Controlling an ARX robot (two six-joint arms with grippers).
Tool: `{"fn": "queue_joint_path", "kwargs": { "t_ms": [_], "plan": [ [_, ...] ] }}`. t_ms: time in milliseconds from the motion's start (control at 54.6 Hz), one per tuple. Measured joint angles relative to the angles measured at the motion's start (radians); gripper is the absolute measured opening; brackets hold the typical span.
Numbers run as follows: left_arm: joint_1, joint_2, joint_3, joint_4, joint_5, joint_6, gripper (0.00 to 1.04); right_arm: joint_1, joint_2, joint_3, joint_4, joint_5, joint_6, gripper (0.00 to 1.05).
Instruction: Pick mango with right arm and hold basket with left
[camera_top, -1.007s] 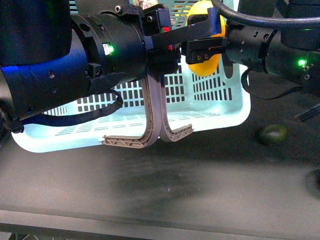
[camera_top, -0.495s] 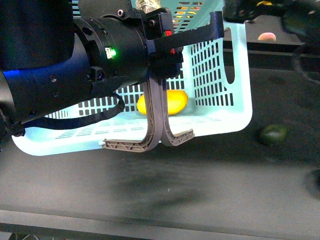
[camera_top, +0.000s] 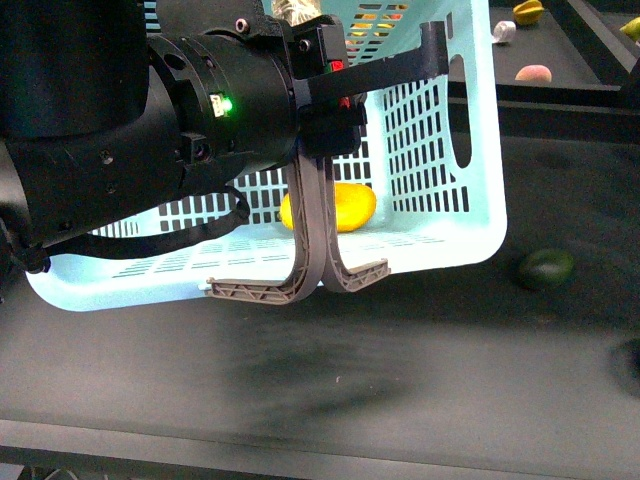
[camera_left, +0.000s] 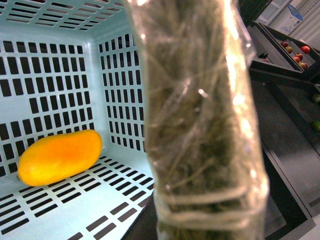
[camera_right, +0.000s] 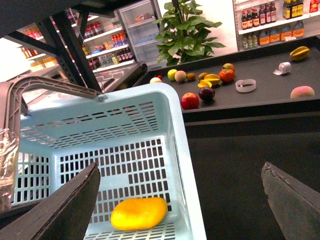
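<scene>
The yellow mango (camera_top: 352, 205) lies loose on the slotted floor of the pale turquoise basket (camera_top: 494, 150), close to its right wall. My left gripper (camera_top: 325, 120) is shut on the two grey-brown handles (camera_top: 312, 235), which are swung up together. In the left wrist view a blurred film-wrapped column hides the jaws, with the mango (camera_left: 60, 156) beyond it in the basket (camera_left: 50, 75). My right gripper (camera_right: 185, 207) is open and drawn back clear of the basket, apart from the mango (camera_right: 139, 213). The right arm does not show in the front view.
A dark green fruit (camera_top: 546, 268) lies on the black table, right of the basket. Behind stands a raised black counter (camera_right: 260, 97) with several fruits (camera_right: 200, 90), a tape roll (camera_right: 245, 85) and a peach (camera_right: 302, 92). Dark shelf struts (camera_right: 75, 45) rise at the far left.
A second ago my right gripper held the mango over the basket. It has let go, the mango now lies inside, and the right arm has left the front view.
</scene>
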Motion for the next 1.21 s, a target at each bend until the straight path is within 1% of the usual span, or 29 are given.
{"fn": "queue_joint_path", "kwargs": {
  "t_ms": [128, 366, 623, 641, 659, 696, 733, 769, 843, 898, 934, 953, 971, 1044, 1117, 1136, 1172, 1209],
  "plan": [
    [0.000, 0.000, 0.000, 0.000, 0.000, 0.000, 0.05, -0.005, -0.155, -0.065, -0.106, 0.026, 0.002, 0.96],
    [0.000, 0.000, 0.000, 0.000, -0.001, 0.000, 0.05, -0.009, -0.467, -0.132, -0.398, 0.071, -0.001, 0.96],
    [0.000, 0.000, 0.000, 0.000, 0.000, -0.001, 0.05, -0.011, -0.505, -0.135, -0.420, 0.074, -0.001, 0.96],
    [0.000, 0.000, 0.000, 0.000, 0.000, -0.001, 0.05, -0.009, -0.503, -0.135, -0.414, 0.090, -0.011, 0.96],
    [0.000, 0.000, 0.000, 0.000, 0.000, -0.002, 0.05, -0.001, -0.502, -0.144, -0.384, 0.144, -0.042, 0.91],
    [0.000, 0.000, 0.000, 0.000, 0.000, 0.000, 0.05, 0.000, -0.513, -0.154, -0.369, 0.208, -0.126, 0.82],
    [0.000, 0.000, 0.000, 0.000, 0.000, 0.002, 0.05, -0.006, -0.532, -0.161, -0.376, 0.217, -0.177, 0.75],
    [0.000, 0.000, 0.000, 0.000, 0.000, 0.000, 0.05, -0.015, -0.555, -0.169, -0.392, 0.214, -0.208, 0.68],
    [0.000, 0.000, 0.000, 0.000, 0.000, -0.003, 0.05, -0.028, -0.590, -0.182, -0.415, 0.201, -0.241, 0.58],
    [0.000, 0.000, 0.000, 0.000, -0.001, -0.003, 0.05, -0.037, -0.593, -0.203, -0.386, 0.192, -0.256, 0.51],
    [0.000, 0.000, 0.000, 0.000, -0.002, -0.001, 0.05, -0.045, -0.608, -0.218, -0.385, 0.185, -0.265, 0.44],
    [0.000, 0.000, 0.000, 0.000, -0.002, 0.000, 0.05, -0.052, -0.619, -0.227, -0.396, 0.177, -0.268, 0.38],
    [0.000, 0.000, 0.000, 0.000, -0.002, 0.000, 0.05, -0.067, -0.628, -0.230, -0.407, 0.153, -0.271, 0.35],
    [0.000, 0.000, 0.000, 0.000, -0.002, -0.001, 0.05, -0.120, -0.665, -0.231, -0.446, 0.089, -0.277, 0.24],
    [0.000, 0.000, 0.000, 0.000, -0.001, -0.003, 0.05, -0.149, -0.723, -0.231, -0.492, 0.086, -0.280, 0.10],
    [0.000, 0.000, 0.000, 0.000, 0.000, -0.003, 0.05, -0.151, -0.742, -0.231, -0.510, 0.085, -0.281, 0.05],
    [0.000, 0.000, 0.000, 0.000, -0.001, -0.003, 0.05, -0.151, -0.760, -0.231, -0.526, 0.082, -0.285, 0.01],
    [0.000, 0.000, 0.000, 0.000, -0.001, -0.002, 0.05, -0.152, -0.777, -0.231, -0.542, 0.080, -0.284, 0.02]
  ]
}}
